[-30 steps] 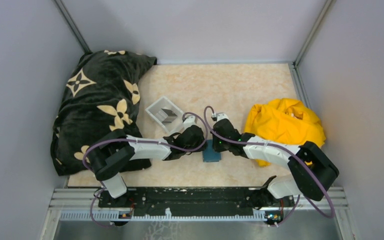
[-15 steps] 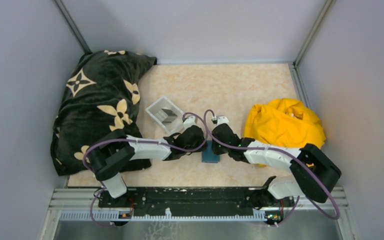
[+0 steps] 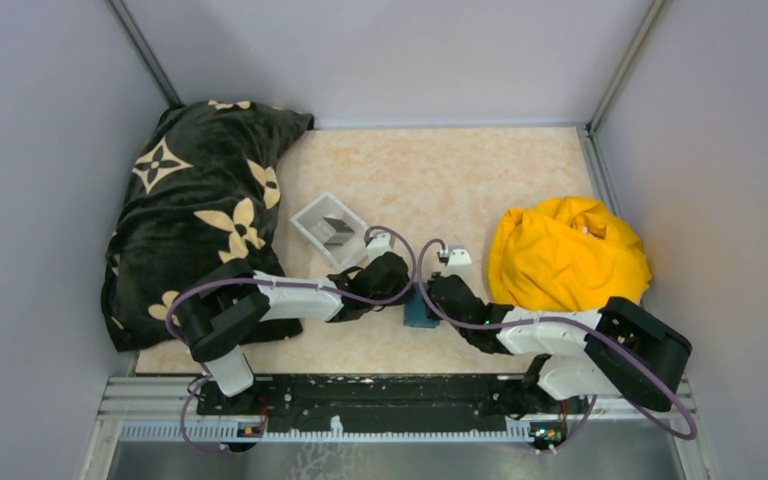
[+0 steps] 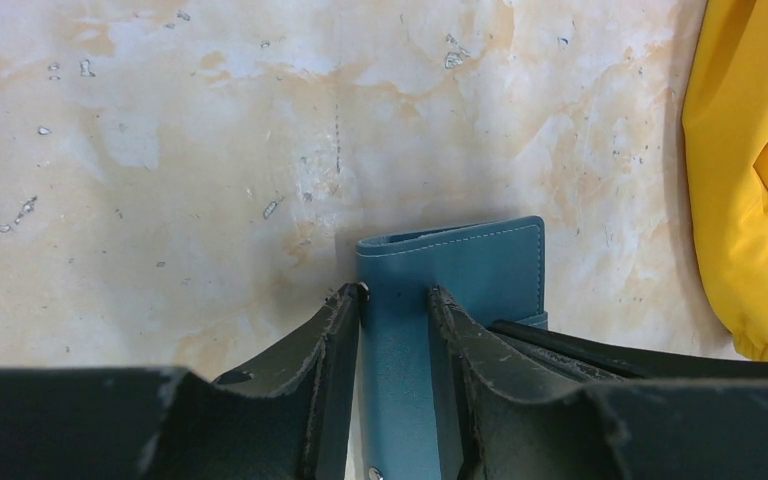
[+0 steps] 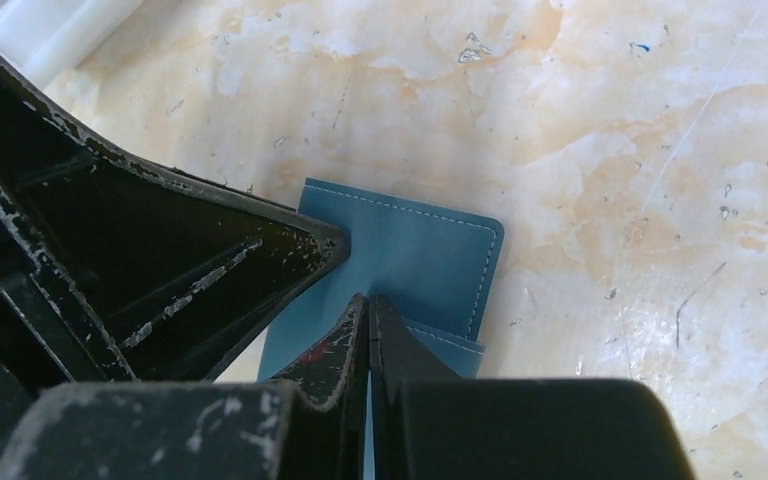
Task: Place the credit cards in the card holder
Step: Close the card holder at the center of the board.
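From overhead, the flat stitched teal-blue card holder (image 3: pixel 419 312) shows only as a small patch between the two black wrists (image 3: pixel 385 275). The rest lies under them, as do both sets of fingers. In the left wrist view its near part runs off the bottom edge. There the left pincer (image 4: pixel 397 296) straddles it, clamping or merely resting, I cannot tell. In the right wrist view the other arm's finger covers its left side and the right pincer (image 5: pixel 369 300) its near edge. On the right of the overhead view lies the crumpled yellow cloth (image 4: pixel 750 170). The grey contents of the clear-white plastic tray (image 3: pixel 310 206) are too small to identify.
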Robot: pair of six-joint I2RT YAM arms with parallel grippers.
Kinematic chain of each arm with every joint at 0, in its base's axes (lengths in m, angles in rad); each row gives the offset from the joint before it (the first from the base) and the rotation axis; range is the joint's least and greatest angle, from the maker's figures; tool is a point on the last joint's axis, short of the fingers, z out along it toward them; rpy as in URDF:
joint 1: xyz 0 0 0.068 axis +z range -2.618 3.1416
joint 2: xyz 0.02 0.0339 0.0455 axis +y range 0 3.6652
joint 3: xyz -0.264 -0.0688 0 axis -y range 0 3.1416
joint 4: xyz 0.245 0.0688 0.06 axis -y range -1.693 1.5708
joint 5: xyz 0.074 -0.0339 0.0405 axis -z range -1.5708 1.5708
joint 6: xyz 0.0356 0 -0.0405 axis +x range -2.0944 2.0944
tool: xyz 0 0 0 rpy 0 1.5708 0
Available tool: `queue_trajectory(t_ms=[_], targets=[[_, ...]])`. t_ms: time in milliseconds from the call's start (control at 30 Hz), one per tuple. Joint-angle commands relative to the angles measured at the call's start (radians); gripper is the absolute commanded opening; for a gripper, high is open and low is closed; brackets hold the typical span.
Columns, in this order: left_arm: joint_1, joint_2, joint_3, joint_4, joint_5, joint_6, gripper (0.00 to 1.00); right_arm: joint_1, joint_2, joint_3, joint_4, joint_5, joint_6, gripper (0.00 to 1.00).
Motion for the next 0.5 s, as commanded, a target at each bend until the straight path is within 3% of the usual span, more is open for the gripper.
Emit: queue_trajectory(t_ms=[0,467], targets=[[-0.022,0.042,-0.015,-0.141,0.026,-0.008,0.39,0.054,0.029,-0.080,-0.012,0.135,0.085,0.00],[-0.031,0.055,0.026,-0.188,0.007,-0.043,0.36,0.173,0.166,-0.206,0.111,0.362,0.304,0.00]])
